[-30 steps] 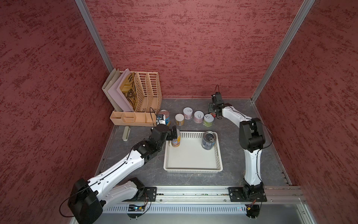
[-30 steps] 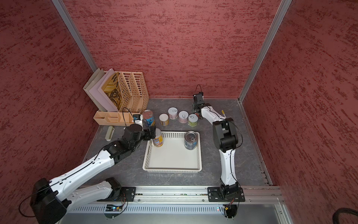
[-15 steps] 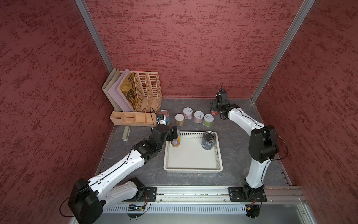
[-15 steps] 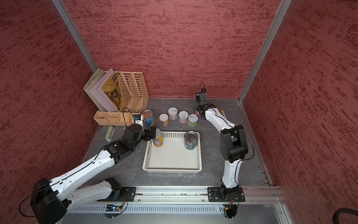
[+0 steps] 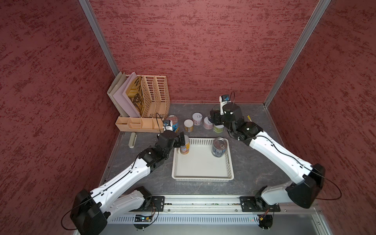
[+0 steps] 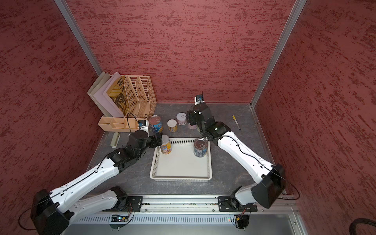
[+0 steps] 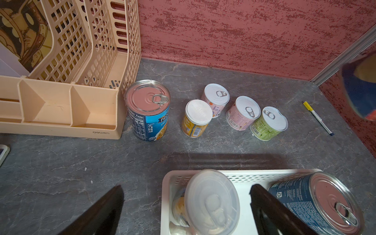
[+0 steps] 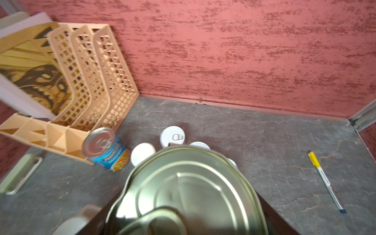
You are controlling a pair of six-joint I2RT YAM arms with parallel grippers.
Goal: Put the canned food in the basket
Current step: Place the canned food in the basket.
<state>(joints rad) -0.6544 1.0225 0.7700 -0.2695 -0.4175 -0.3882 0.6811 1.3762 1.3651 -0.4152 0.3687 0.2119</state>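
Note:
The white basket (image 5: 202, 178) sits mid-table and holds a yellow can with a clear lid (image 5: 184, 145) and a blue can (image 5: 219, 147). My left gripper (image 5: 183, 141) is open. Its fingers straddle the yellow can (image 7: 211, 201) without touching it, one outside the basket wall. My right gripper (image 5: 215, 115) is shut on a silver-topped can (image 8: 189, 189), held in the air above the back row. Several cans stand behind the basket: tall blue (image 5: 173, 122), yellow (image 5: 188, 124), two pink (image 5: 197, 119) (image 5: 207, 123) and green (image 5: 218, 128).
A beige file organizer (image 5: 146, 97) with a low compartment tray (image 5: 138, 123) fills the back left corner. A pale flat object (image 5: 132, 140) lies left of my left arm. A yellow-capped pen (image 6: 236, 122) lies at the back right. Red walls close three sides.
My right arm, with the can in its grip, has risen and shifted left and nearer from the back wall, its elbow swinging out to the right. The left arm has not moved.

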